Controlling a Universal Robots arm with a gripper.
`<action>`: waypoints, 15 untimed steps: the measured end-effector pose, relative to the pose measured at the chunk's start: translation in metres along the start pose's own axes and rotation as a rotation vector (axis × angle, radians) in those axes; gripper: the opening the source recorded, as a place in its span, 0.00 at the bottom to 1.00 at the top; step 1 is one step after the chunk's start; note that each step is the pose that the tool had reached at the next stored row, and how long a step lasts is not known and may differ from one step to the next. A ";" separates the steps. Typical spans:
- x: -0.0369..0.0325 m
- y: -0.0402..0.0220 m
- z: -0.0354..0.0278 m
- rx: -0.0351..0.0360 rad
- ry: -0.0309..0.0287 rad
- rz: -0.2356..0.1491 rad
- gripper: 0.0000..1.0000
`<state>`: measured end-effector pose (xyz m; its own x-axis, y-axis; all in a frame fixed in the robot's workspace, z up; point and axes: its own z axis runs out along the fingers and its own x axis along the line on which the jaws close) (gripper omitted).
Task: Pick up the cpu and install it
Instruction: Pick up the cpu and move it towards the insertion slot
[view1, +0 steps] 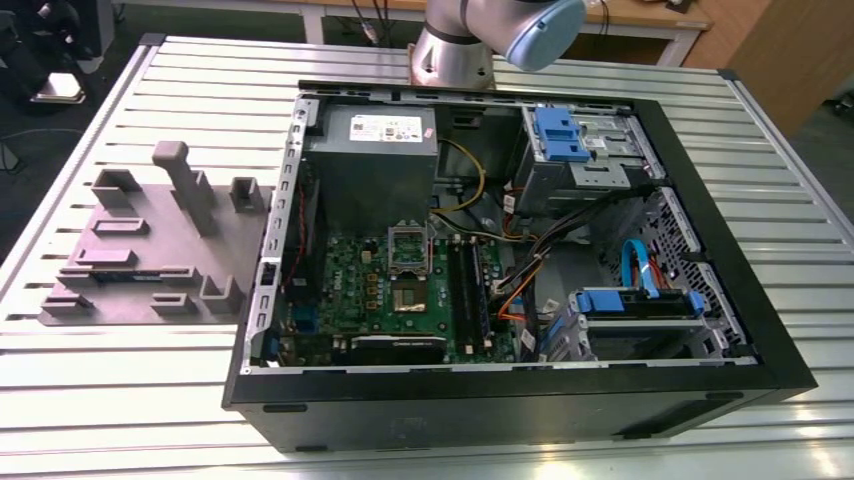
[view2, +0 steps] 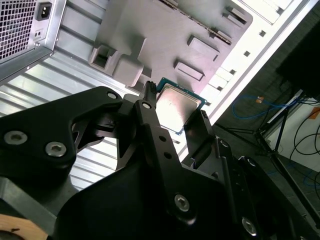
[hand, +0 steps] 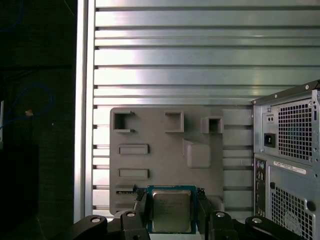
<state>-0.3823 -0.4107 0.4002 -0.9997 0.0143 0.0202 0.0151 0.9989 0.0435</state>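
Ribbed aluminium bench fills my screens. It carries a grey moulded tray and an open black computer case, which stands just beside the tray on the exterior view's right. From my seat the end effector reads as clamped on the cpu. In both wrist views a black finger presses against each of two opposite edges of the chip, whose pale metal lid faces the cameras with a thin green rim around it. In the second wrist view the cpu shows in front of the tray's outer edge, near a raised block on the tray. The chip is held well above the level of the tray. The tray's shallow pockets lie beyond the chip, towards the tray's middle. Inside the case, well apart from the tray, I see the green motherboard lying flat with its metal-framed socket. A grey box sits beside the board. The arm's base stands on the bench behind the case, near the middle of its long back edge.
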 end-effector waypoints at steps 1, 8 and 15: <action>-0.0004 0.0000 0.0000 0.0000 0.0000 0.000 0.47; -0.0026 0.0000 0.0000 0.0000 0.0000 0.000 0.47; -0.0039 0.0001 -0.0001 0.0000 0.0000 0.000 0.47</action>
<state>-0.3784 -0.4107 0.4002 -0.9997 0.0143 0.0202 0.0151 0.9989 0.0435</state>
